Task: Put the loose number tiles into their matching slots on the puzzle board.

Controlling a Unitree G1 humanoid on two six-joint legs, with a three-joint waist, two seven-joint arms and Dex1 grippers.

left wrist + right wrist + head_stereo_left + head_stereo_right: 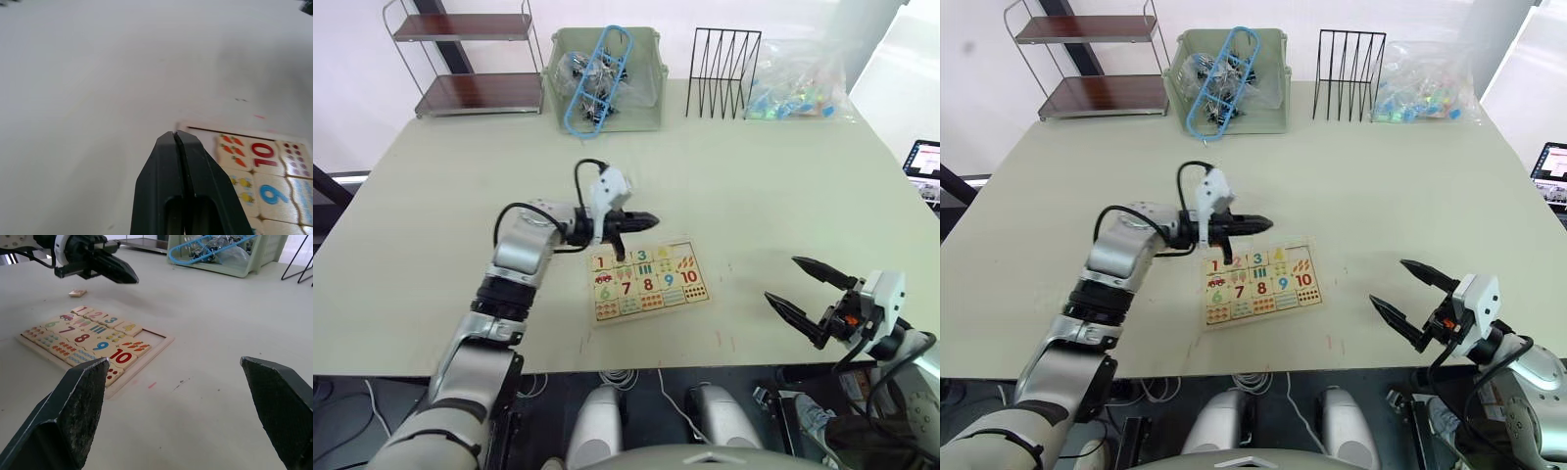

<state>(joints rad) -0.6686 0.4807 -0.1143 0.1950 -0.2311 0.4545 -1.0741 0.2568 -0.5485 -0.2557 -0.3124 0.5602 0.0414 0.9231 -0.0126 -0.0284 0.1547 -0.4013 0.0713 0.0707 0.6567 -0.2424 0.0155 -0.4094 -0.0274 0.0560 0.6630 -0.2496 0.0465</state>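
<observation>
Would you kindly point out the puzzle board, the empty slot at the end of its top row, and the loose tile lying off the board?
puzzle board [155, 350]: right wrist view, on its raised rim.
empty slot [152, 338]: right wrist view, on the bare recess floor.
loose tile [77, 293]: right wrist view, on its top face.

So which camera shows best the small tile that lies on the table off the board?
The right wrist view. There the tile lies in the open on the table, just past the board's corner, below the shut left gripper; its digit is unreadable. In the eye views the left arm is over that spot.
</observation>
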